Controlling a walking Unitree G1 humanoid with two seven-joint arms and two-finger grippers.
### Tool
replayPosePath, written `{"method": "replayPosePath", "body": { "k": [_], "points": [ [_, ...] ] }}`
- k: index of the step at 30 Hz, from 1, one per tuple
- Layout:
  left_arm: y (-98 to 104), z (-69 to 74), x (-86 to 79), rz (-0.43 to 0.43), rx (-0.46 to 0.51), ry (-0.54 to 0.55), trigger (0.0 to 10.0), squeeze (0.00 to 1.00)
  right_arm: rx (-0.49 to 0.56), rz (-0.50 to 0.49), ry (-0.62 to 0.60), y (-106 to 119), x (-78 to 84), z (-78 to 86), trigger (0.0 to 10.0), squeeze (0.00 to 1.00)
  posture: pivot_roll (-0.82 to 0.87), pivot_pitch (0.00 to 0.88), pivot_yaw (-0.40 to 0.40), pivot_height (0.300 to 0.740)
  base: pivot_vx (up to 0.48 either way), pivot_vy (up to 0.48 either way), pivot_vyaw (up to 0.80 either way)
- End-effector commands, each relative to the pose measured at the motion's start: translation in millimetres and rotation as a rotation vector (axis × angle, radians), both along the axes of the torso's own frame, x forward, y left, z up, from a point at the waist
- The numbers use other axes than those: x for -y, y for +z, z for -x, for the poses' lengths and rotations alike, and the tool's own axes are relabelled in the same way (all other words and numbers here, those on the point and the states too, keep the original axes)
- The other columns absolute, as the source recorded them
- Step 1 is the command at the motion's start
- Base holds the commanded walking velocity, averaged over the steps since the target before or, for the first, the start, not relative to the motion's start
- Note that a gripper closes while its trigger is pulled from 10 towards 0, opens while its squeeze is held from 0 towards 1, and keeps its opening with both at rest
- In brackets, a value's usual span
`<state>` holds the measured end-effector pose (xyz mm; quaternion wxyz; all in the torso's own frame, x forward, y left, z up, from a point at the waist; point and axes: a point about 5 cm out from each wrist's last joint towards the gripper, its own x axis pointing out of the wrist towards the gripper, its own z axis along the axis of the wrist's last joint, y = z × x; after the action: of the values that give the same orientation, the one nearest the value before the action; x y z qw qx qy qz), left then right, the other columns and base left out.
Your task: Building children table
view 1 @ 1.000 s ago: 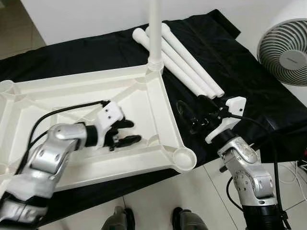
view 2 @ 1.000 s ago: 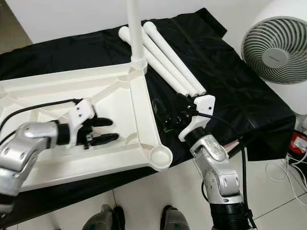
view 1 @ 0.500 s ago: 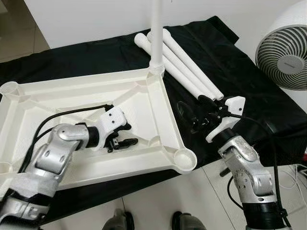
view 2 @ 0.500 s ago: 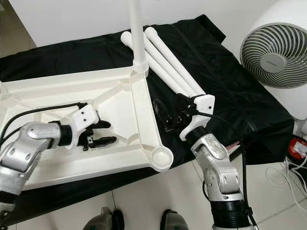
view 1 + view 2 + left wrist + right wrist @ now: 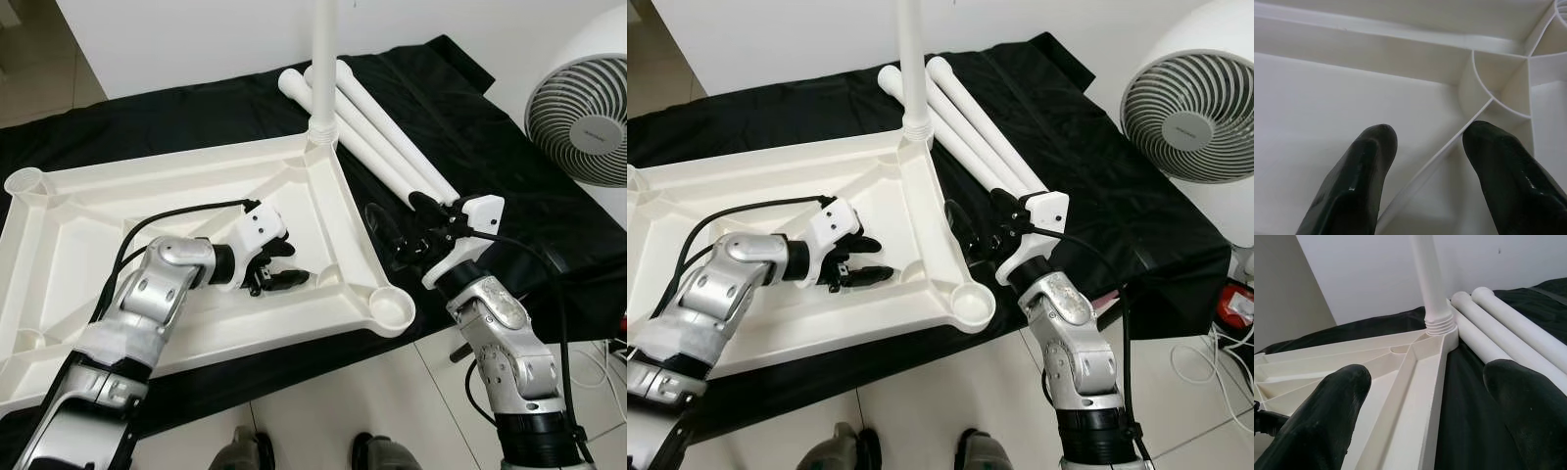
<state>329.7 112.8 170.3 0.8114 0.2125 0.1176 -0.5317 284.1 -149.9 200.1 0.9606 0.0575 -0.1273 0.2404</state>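
Observation:
The white tabletop (image 5: 118, 230) lies upside down on a black cloth (image 5: 490, 166). One white leg (image 5: 322, 59) stands screwed into its far right corner. Three loose legs (image 5: 392, 147) lie on the cloth beside it. My left gripper (image 5: 292, 264) is open inside the tabletop's underside, near the right rim. In the left wrist view its fingertips (image 5: 1371, 147) straddle a thin rib (image 5: 1437, 154). My right gripper (image 5: 980, 230) is open and empty over the cloth, just right of the tabletop's rim and by the loose legs' near ends. The right wrist view looks along the rim to the upright leg (image 5: 1429, 279).
An empty round socket (image 5: 390, 308) sits at the tabletop's near right corner, another (image 5: 24, 181) at the far left. A white fan (image 5: 583, 127) stands at the right. Cables (image 5: 598, 357) lie on the tiled floor. The white wall is close behind the cloth.
My left gripper has slid right across the tabletop's underside toward the near right corner. The right gripper has hardly moved. The camera has shifted a little.

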Motion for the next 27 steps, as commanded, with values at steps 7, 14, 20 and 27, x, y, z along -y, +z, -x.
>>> {"method": "replayPosePath", "body": {
  "k": [7, 14, 20, 27],
  "points": [
    [-7, -34.4, -32.0, -0.09, 0.136, 0.434, 10.0, 0.0, 0.008, -0.015, -0.01, 1, -1.1, 1.8, 10.0, 0.0, -0.13, 0.164, 0.079, 0.74, 0.0, 0.0, 0.0],
    [-4, -41.4, -43.5, -0.125, 0.156, 0.47, 10.0, 0.0, 0.008, -0.014, -0.021, 0, 0.5, 3.0, 10.0, 0.0, -0.13, 0.166, 0.083, 0.74, 0.0, 0.0, 0.0],
    [5, -32.6, -30.7, -0.072, 0.157, 0.329, 10.0, 0.0, 0.006, -0.008, -0.034, -1, 2.6, 1.9, 10.0, 0.0, -0.13, 0.165, 0.083, 0.74, 0.0, 0.0, 0.0],
    [29, -11.3, -19.0, 0.0, 0.156, 0.099, 10.0, 0.0, -0.008, 0.054, -0.156, -1, 17.1, -14.1, 10.0, 0.0, -0.13, 0.161, 0.083, 0.74, 0.0, 0.0, 0.0]
  ]
}}
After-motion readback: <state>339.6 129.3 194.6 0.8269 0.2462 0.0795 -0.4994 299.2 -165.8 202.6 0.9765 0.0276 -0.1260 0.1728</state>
